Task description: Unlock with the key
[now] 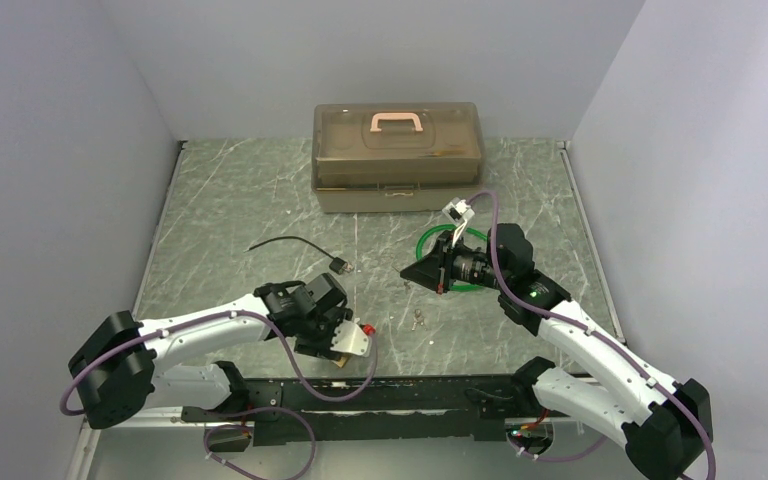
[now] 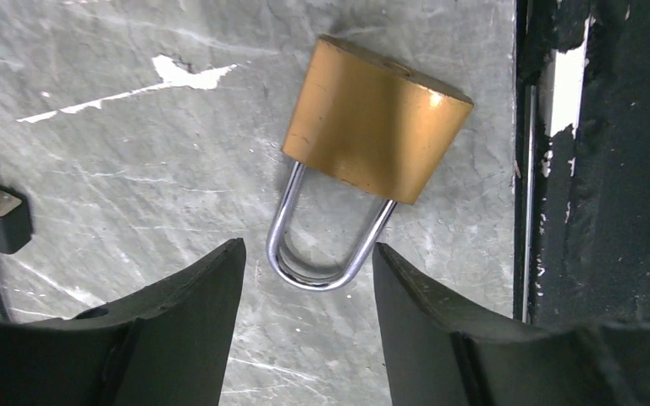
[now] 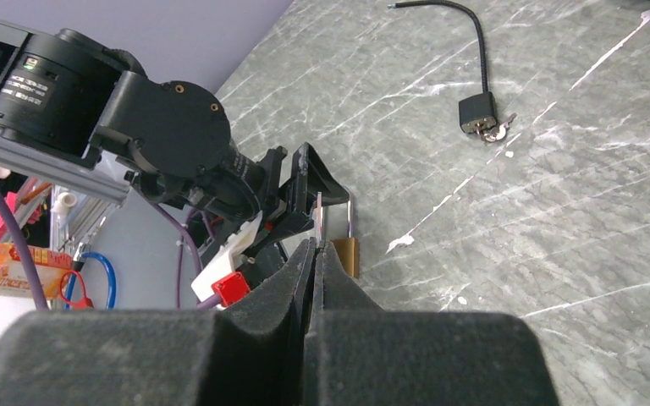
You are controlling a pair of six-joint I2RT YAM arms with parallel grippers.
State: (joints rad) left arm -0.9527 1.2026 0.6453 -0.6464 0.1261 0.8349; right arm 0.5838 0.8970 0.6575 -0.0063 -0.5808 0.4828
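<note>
A brass padlock (image 2: 377, 127) with a steel shackle (image 2: 313, 275) lies flat on the grey table, close to the black rail at the near edge. My left gripper (image 2: 307, 250) is open and low over it, one finger on each side of the shackle's bend, not touching it. In the top view the left gripper (image 1: 328, 345) covers most of the padlock (image 1: 346, 356). My right gripper (image 3: 315, 245) is shut on a thin metal blade, seemingly the key (image 3: 318, 211), held in the air and pointing at the padlock (image 3: 348, 255). The right gripper (image 1: 412, 272) is right of centre.
A black cable lock with keys (image 1: 340, 265) lies left of centre; it also shows in the right wrist view (image 3: 478, 112). Small loose keys (image 1: 418, 320) lie mid-table. A green ring (image 1: 465, 262) sits under the right arm. A brown toolbox (image 1: 397, 155) stands at the back.
</note>
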